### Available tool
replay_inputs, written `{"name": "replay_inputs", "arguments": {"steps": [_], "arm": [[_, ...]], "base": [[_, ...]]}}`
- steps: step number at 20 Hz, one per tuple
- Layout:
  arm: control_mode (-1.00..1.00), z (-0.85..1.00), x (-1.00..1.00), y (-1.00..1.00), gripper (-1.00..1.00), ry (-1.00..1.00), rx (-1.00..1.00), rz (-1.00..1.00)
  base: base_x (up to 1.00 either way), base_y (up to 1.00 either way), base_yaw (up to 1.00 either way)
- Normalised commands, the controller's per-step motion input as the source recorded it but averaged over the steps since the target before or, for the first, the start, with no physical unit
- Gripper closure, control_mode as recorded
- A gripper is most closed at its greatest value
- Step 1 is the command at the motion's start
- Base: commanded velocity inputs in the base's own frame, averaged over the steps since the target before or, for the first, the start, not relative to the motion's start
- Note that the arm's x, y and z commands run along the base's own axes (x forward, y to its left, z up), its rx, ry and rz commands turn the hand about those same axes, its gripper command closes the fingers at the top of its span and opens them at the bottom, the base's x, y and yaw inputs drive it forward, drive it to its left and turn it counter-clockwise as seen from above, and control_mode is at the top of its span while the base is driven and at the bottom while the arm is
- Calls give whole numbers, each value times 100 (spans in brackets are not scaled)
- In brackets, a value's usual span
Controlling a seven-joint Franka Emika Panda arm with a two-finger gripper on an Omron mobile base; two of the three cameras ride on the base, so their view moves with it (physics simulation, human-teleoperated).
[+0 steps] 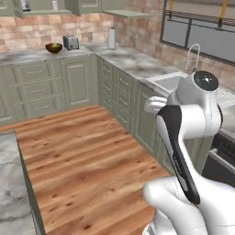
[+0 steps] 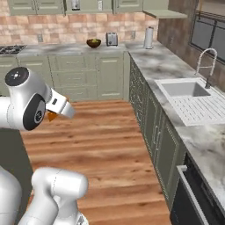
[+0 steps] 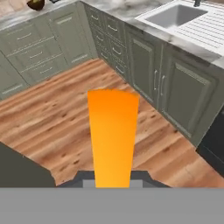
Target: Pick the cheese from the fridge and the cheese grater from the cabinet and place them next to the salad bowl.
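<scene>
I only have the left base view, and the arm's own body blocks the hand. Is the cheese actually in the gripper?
Observer: Yes. In the hand view the orange cheese sits clamped in the shut gripper.
Operator: What is under it?
Observer: Wood floor; the hand is not over any counter.
Operator: Anything left of the salad bowl that I can't see?
Observer: In the right base view a dark stovetop lies on that counter, well left of the salad bowl.
</scene>
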Motion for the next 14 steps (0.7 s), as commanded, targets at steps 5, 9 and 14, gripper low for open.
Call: {"name": "replay_inputs", "arguments": {"steps": [5,9,14], "arm": [[100,0,0,0,100,0,0,0],[100,0,0,0,100,0,0,0],[100,0,0,0,100,0,0,0]], "base": [[71,-5,29],[78,-13,13],[79,-14,11]]}}
